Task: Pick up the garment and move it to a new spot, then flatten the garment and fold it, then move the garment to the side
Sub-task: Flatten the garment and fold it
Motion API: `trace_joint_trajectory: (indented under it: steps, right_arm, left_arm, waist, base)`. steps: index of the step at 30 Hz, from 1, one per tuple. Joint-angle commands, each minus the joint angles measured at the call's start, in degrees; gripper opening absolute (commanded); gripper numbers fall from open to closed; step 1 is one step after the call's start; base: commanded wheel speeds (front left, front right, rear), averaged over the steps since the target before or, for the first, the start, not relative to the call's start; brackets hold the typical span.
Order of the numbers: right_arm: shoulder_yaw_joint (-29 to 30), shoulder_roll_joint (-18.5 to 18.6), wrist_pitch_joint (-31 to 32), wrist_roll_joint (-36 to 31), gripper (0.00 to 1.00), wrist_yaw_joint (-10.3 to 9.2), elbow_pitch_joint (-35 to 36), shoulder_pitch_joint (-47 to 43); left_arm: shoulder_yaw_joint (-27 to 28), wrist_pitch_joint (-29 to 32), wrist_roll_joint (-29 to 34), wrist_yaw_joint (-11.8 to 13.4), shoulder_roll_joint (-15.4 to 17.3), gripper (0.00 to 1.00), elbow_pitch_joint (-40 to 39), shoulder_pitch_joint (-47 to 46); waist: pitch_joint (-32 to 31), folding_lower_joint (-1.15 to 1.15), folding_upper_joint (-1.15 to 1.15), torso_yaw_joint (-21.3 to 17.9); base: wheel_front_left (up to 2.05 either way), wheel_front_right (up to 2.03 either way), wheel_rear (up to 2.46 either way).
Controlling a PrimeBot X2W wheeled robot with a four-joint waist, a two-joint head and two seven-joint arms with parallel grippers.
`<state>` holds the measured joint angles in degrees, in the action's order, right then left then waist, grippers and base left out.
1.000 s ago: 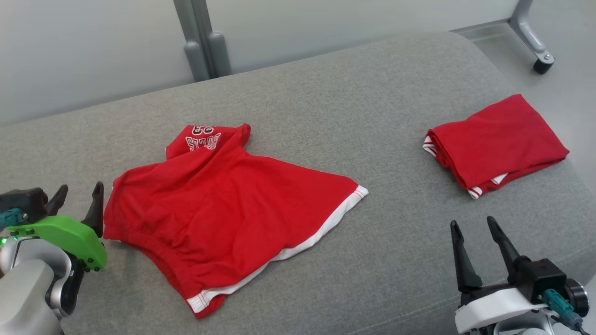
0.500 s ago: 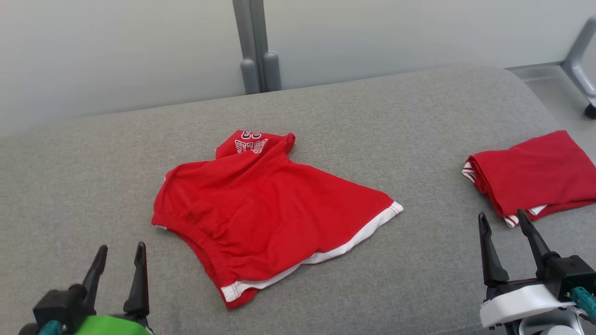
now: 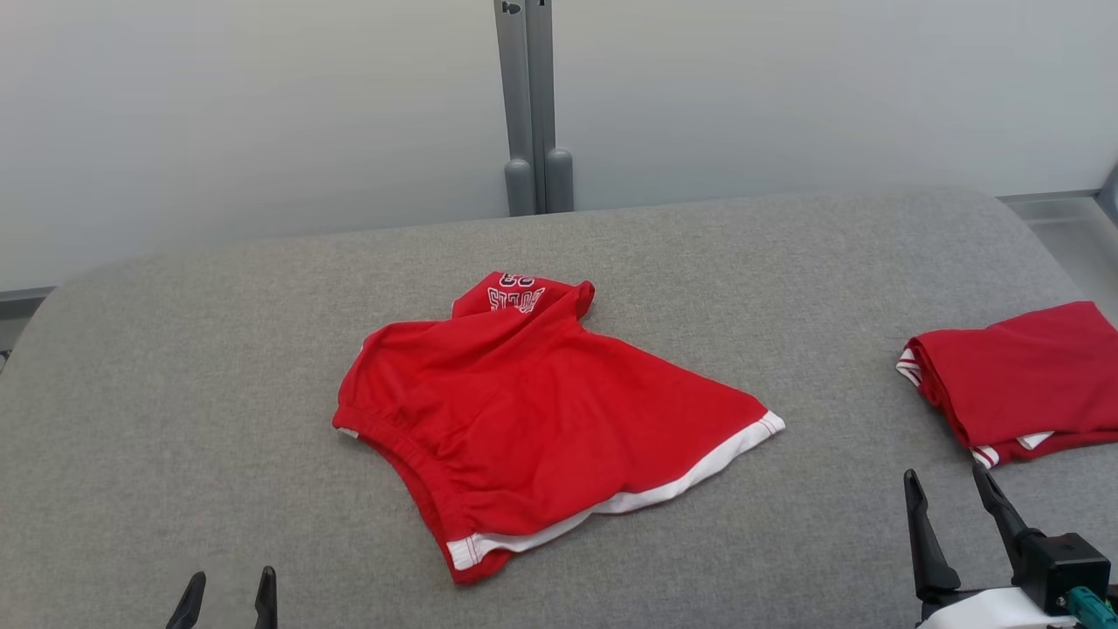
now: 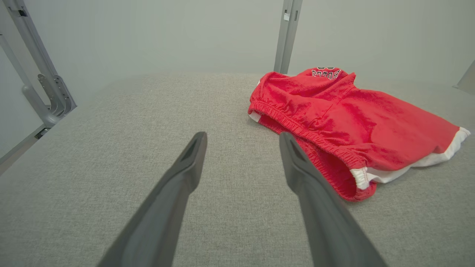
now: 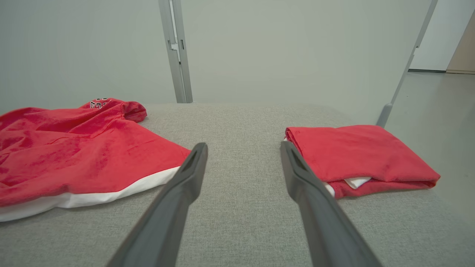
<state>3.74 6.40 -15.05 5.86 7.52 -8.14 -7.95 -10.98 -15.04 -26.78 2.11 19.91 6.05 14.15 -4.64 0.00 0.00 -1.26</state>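
A red garment [image 3: 533, 419] with a white hem and white lettering lies loosely spread in the middle of the grey cushion [image 3: 218, 367]; it also shows in the left wrist view [image 4: 345, 122] and the right wrist view [image 5: 74, 152]. My left gripper [image 3: 227, 590] is open at the bottom left, short of the garment's waistband, holding nothing [image 4: 241, 139]. My right gripper [image 3: 948, 485] is open at the bottom right, empty, between the two red pieces [image 5: 243, 148].
A second red garment [image 3: 1022, 380], folded, lies at the cushion's right end [image 5: 360, 155]. A grey post [image 3: 528, 105] stands behind the cushion against a pale wall. The cushion drops off at its left and right ends.
The head camera has tilted up and turned, so everything sits lower and further right in the picture. The left gripper has pulled back from the garment's left edge. The garment lies as before.
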Motion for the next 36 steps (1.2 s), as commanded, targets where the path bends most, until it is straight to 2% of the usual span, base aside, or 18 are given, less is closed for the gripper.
trace_joint_trajectory:
  steps: [1, 12, 23, 24, 27, 32, 33, 36]
  right_arm:
    - [0.1, 0.4, -0.2, -0.3, 1.0, -0.08, -0.2, -0.4]
    - [-0.3, 0.6, -0.2, -0.1, 1.0, -0.08, -2.3, -0.4]
    - [-2.8, 1.8, -0.2, 1.9, 1.0, -0.08, -2.1, 1.0]
    - [-3.8, 2.6, -0.2, 2.5, 1.0, -0.08, -2.0, 1.8]
    - [-9.3, 9.1, 1.8, 4.7, 1.0, -0.08, -4.2, 7.0]
    - [-20.7, 18.4, 12.9, 11.2, 1.0, -0.08, -5.7, 17.0]
    - [-20.7, 18.4, 12.9, 11.2, 1.0, -0.08, -5.7, 17.0]
    - [-27.8, 22.8, 19.7, 16.2, 1.0, -0.08, -7.6, 22.8]
  left_arm:
    - [0.8, -0.2, 0.5, -0.3, -0.4, 1.0, 0.1, 0.9]
    - [7.5, -0.2, 4.1, -5.2, -4.9, 1.0, 2.6, 3.1]
    - [9.4, -0.1, 6.0, -7.5, -7.1, 1.0, 4.2, 2.4]
    - [9.2, 0.1, 5.8, -7.6, -6.9, 1.0, 4.0, 2.1]
    - [7.0, 7.4, 5.1, -7.5, -6.6, 1.0, 1.2, 0.0]
    - [3.3, 20.6, 2.7, -6.4, -8.6, 1.0, -3.7, -1.7]
    - [3.3, 20.6, 2.7, -6.4, -8.6, 1.0, -3.7, -1.7]
    - [0.7, 27.2, 0.2, -6.5, -10.6, 1.0, -5.3, -2.6]
  waist:
    - [-0.6, 0.0, 0.0, -0.2]
    - [-1.8, 0.0, 0.0, 0.8]
    - [-1.3, 0.0, 0.0, 1.5]
    - [-1.1, 0.0, 0.0, 1.5]
    - [0.2, 0.0, 0.0, 1.7]
    - [2.7, 0.0, 0.0, 1.8]
    - [2.7, 0.0, 0.0, 1.8]
    - [4.4, 0.0, 0.0, 2.2]
  base:
    - [0.0, 0.0, 0.0]
    - [0.0, 0.0, 0.0]
    - [0.0, 0.0, 0.0]
    - [0.0, 0.0, 0.0]
    - [0.0, 0.0, 0.0]
    - [0.0, 0.0, 0.0]
    - [0.0, 0.0, 0.0]
    - [0.0, 0.0, 0.0]
